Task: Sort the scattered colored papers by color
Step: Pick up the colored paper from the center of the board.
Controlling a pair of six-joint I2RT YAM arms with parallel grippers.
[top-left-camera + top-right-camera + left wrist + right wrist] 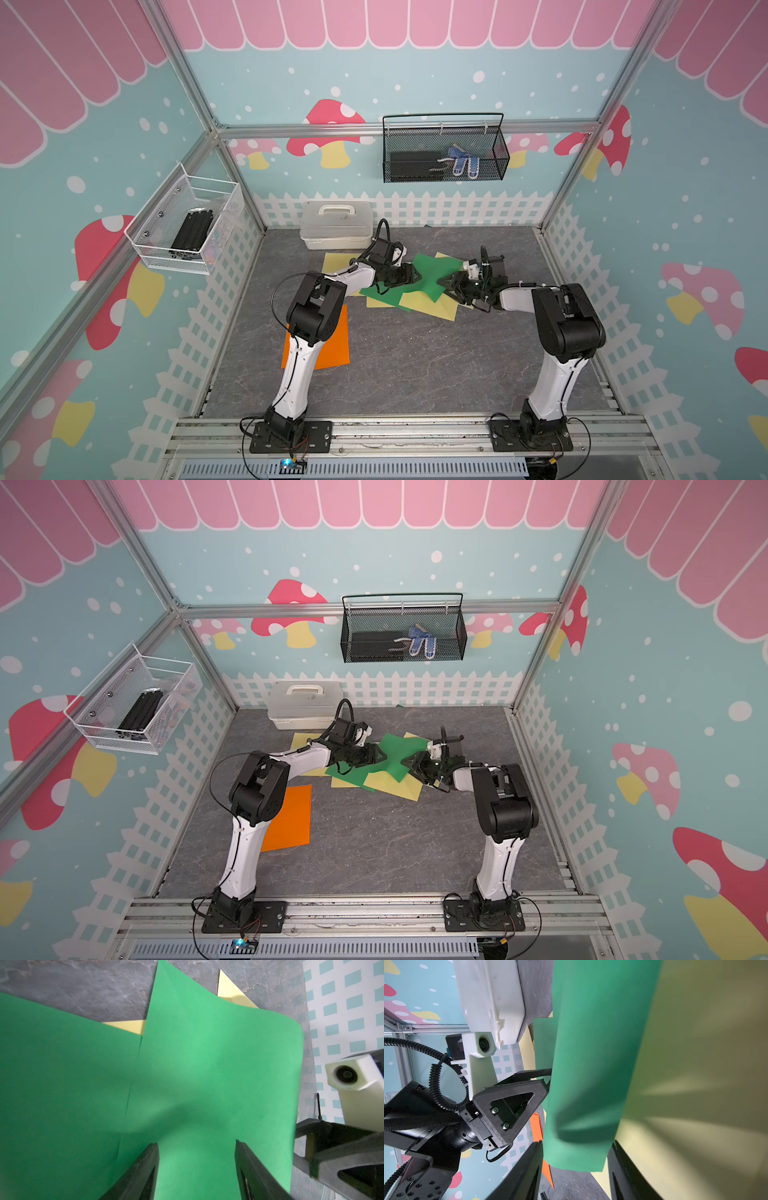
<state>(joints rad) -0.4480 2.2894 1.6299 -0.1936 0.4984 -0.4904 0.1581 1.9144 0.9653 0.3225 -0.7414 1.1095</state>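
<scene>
On the grey worktop (415, 374), one orange sheet (334, 340) is laid flat at the near left, partly covered by the left arm. Farther back, at the centre, pale yellow sheets (432, 308) and a flat green sheet (382, 296) are overlapped in a loose pile. Above this pile a second green sheet (432, 269) is raised and bowed between the two claws. The left claw (196, 1142) is set at its left edge and the right claw (577, 1141) at its right edge. On each claw the fingers are seen spread, with the sheet's edge between them; whether a grip is made cannot be told. At the far left a white lidded box (336, 226) is stood against the wall.
</scene>
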